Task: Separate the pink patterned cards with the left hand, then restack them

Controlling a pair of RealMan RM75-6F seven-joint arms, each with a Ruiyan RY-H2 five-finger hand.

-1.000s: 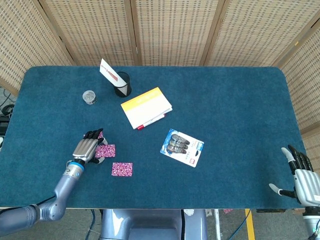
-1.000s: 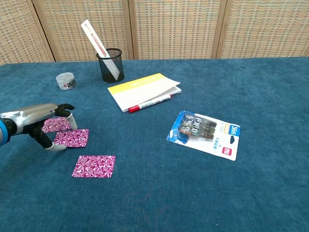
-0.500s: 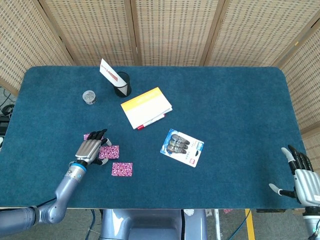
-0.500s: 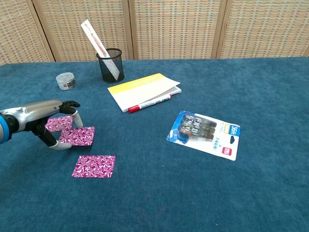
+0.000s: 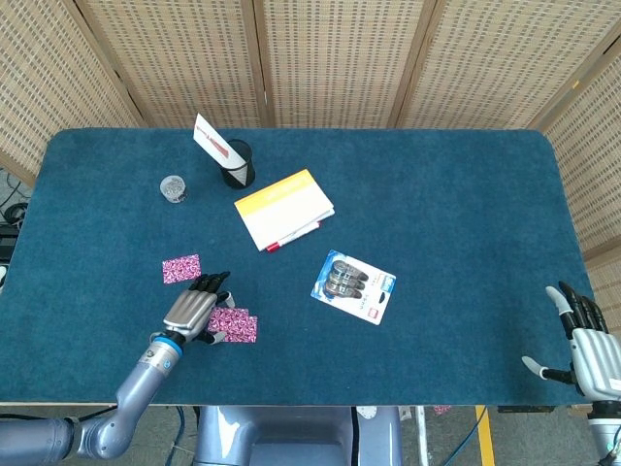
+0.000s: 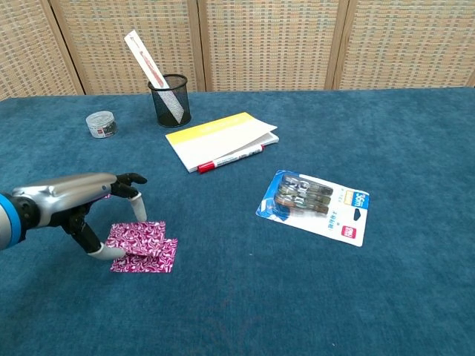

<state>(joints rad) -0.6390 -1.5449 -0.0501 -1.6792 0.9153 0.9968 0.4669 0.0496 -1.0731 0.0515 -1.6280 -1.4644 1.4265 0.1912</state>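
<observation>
The left hand (image 5: pixel 198 313) has moved toward the near edge and a little to the right since one second ago, and the middle pink card (image 6: pixel 137 235) has travelled with it. Now this card lies partly over the nearest card (image 6: pixel 152 259), so two of the three are stacked again. The hand is arched over them, with one fingertip and the thumb down at the upper card; whether it pinches the card or only presses it, I cannot tell. The third card (image 5: pixel 180 268) stays alone, further left and farther away (it is uncovered now in the head view). I judge that the restacking is in progress and this last card remains to be collected.

The right hand (image 5: pixel 586 342) hovers at the near right corner with fingers spread, holding nothing.

The table (image 5: pixel 456 194) has a dark blue carpet-like cover. Woven rattan screens (image 5: pixel 340 58) stand behind it.
</observation>
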